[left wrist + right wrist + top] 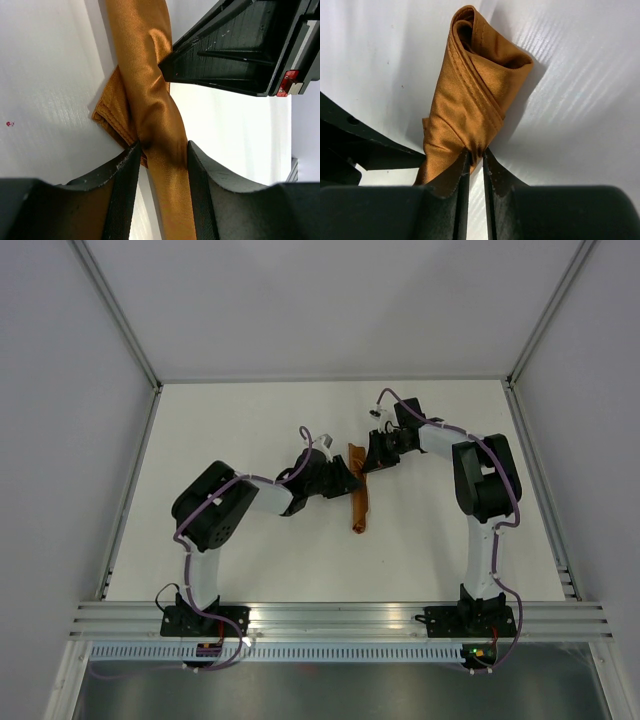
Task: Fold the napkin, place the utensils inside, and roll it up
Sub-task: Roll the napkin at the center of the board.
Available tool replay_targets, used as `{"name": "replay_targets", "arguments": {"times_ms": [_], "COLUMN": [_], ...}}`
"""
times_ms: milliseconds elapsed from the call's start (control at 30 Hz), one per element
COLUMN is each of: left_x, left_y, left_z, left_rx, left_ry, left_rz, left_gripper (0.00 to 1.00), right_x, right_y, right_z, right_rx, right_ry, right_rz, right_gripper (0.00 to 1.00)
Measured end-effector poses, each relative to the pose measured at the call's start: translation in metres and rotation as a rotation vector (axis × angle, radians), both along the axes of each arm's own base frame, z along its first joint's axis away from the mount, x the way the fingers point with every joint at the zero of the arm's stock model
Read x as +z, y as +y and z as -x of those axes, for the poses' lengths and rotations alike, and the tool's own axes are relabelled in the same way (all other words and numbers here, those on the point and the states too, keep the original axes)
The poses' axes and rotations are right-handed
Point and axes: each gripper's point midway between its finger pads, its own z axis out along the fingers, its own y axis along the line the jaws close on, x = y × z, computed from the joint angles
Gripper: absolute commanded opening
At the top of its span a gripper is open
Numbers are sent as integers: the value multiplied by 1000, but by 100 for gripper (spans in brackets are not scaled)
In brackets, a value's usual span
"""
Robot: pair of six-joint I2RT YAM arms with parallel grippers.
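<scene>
The napkin (359,495) is a rust-orange cloth rolled into a narrow tube lying on the white table, running near to far. My left gripper (350,480) reaches the roll from the left, and its jaws are open around the tube (160,150) in the left wrist view. My right gripper (368,462) holds the roll's far end from the right, and its jaws pinch a fold of the cloth (470,100) in the right wrist view. The roll's open end faces that camera. The knife is hidden; I cannot see it.
The white table (250,420) has tall walls on the left, right and far sides. An aluminium rail (340,620) runs along the near edge by the arm bases. The right gripper's black body (240,50) sits close above the roll in the left wrist view.
</scene>
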Motion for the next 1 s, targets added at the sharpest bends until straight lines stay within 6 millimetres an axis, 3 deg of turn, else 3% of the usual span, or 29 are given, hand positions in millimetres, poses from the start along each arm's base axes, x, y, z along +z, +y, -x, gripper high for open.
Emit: {"name": "replay_targets", "arguments": {"times_ms": [600,700,833,1000], "left_x": [-3,-4,-7,-6], "left_y": [12,13,15,14], "left_z": [2,2,3,3], "left_rx": [15,16,15,13], "left_ry": [-13,-14,-5,10], "left_rz": [-62,-68,-86,-98], "left_gripper": [44,39,22,9], "right_x": [1,2,3,5], "right_y": [-2,-1,1,1], "right_z": [-5,-5,-7,-8], "right_rx": [-2,0,6,16], "right_ry": [-33,-41,-55,-71], "right_rz": [25,34,43,49], "right_gripper": [15,21,34,38]}}
